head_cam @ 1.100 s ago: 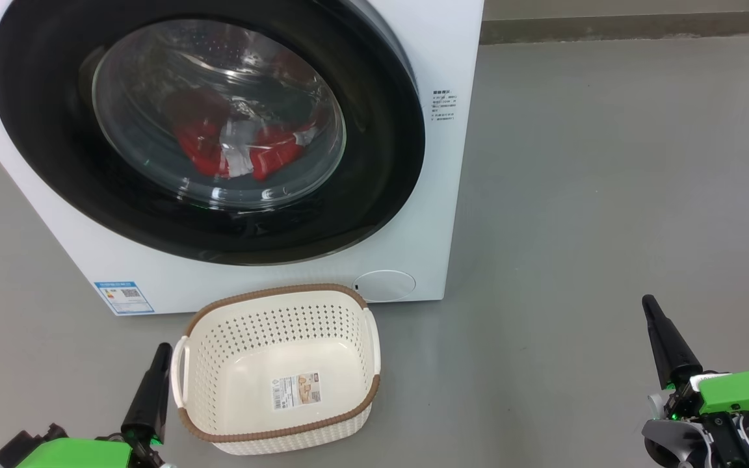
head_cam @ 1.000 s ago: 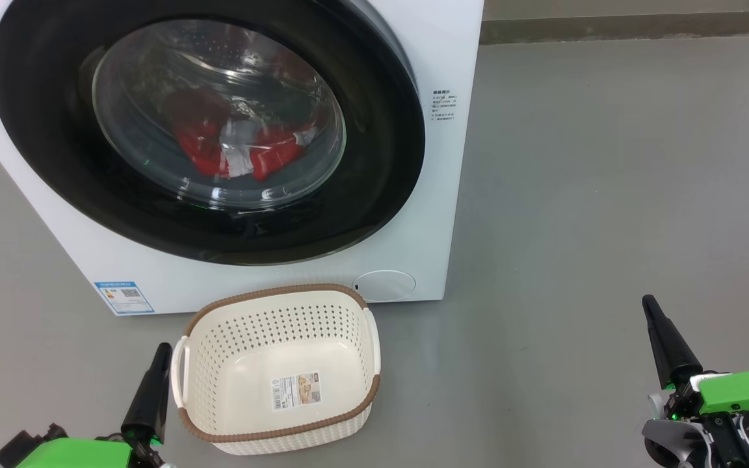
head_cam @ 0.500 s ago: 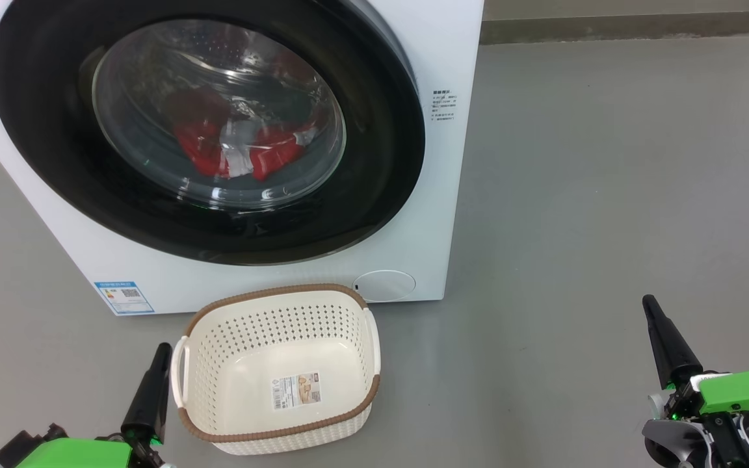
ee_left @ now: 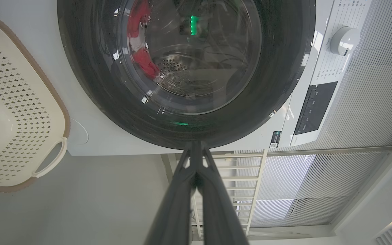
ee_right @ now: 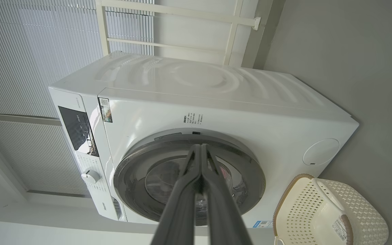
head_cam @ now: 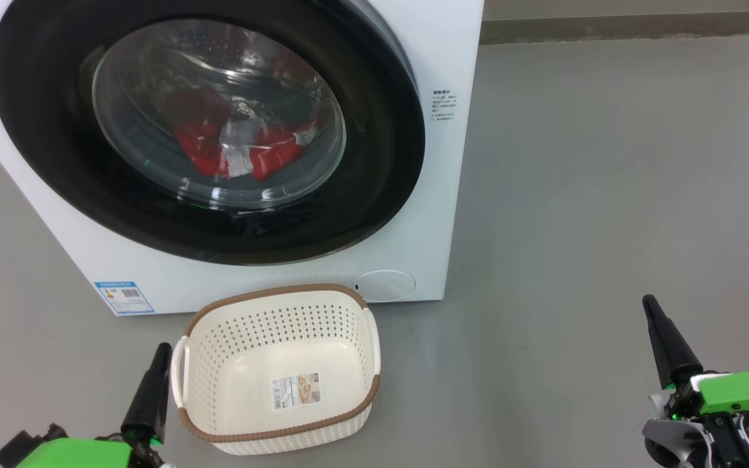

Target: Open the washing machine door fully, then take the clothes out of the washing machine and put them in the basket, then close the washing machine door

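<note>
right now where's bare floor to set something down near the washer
Widest patch: grey floor right of the washing machine and basket, out to the right fingers. Narrower strip left of the basket, below the blue label. Crowded: basket close against the machine's front.

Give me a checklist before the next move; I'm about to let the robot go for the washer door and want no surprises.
1. The door swung open: not ok, it covers the opening of the washer.
2. The door latch released: cannot tell.
3. The clothes inside: ok, red fabric shows behind the glass.
4. The basket ready: ok, upright and empty on the floor in front of the washer.
5. The left claw free: ok, shut, empty, beside the basket's left handle.
6. The right claw free: ok, shut, empty, above bare floor right of the washer.
</note>
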Robot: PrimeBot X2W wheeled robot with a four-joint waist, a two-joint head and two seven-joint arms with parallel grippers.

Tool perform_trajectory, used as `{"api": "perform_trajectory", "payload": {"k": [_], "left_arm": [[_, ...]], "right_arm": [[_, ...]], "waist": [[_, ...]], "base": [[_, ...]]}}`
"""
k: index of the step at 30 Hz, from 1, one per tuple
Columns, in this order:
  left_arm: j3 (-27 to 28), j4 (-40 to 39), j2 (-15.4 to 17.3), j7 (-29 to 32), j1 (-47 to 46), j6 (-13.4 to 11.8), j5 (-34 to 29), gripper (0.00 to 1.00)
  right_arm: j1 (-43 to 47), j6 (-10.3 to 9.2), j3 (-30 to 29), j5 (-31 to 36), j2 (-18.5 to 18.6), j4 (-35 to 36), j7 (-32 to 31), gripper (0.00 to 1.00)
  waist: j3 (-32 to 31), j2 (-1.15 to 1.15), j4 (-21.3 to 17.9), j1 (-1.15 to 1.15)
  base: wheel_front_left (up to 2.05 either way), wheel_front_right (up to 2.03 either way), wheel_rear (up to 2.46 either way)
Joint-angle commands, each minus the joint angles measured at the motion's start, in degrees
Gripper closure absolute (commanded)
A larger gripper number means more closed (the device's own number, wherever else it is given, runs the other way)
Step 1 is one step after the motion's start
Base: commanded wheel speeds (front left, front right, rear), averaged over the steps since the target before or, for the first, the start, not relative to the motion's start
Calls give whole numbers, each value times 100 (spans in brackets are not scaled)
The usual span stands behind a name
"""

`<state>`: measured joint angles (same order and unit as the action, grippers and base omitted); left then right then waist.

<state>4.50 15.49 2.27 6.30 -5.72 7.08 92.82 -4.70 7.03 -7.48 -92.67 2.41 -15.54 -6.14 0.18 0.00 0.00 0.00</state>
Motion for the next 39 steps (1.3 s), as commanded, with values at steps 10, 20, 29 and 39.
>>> {"api": "perform_trajectory", "payload": {"k": [10,20,29,39], "left_arm": [[207,-145,62,23,-48,41,-70,100],[207,-145,62,23,-48,41,-70,100],[208,-145,62,23,-48,41,-70,100],[208,-145,62,23,-48,41,-70,100]], "right_arm": [[-148,46,92,53,48,152,-38,100],[-148,46,91,54,48,152,-39,100],[-148,46,91,54,48,152,-39,100],[-148,46,91,54,48,152,-39,100]], "waist": [[0,0,0,0],[0,0,0,0],[0,0,0,0],[0,0,0,0]], "base": [[0,0,0],[0,0,0],[0,0,0],[0,0,0]]}}
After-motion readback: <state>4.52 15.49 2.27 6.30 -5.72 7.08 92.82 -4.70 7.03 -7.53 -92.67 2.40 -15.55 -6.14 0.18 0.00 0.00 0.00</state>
